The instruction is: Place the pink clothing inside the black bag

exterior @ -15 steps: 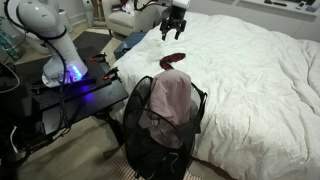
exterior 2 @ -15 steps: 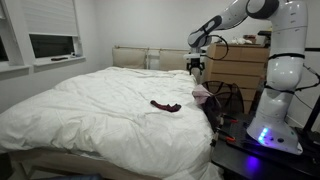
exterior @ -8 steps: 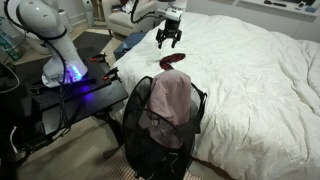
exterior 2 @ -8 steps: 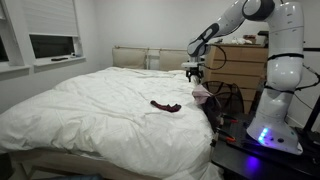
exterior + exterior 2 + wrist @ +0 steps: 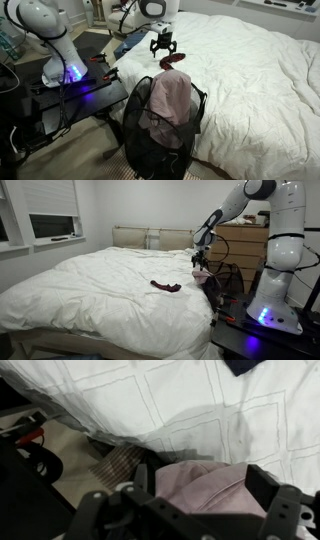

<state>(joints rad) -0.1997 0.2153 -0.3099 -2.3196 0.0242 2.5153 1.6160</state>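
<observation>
The hand hangs open and empty, its fingers spread wide, above the near edge of the white quilt. The pink clothing is draped over the rim of the black mesh bag and hangs down into it, just beside the bed. In the wrist view the pink clothing lies below the parted fingers. A dark red garment lies on the quilt near the hand.

A home bedroom; white-quilted bed, padded headboard, wooden dresser, blinded window
</observation>
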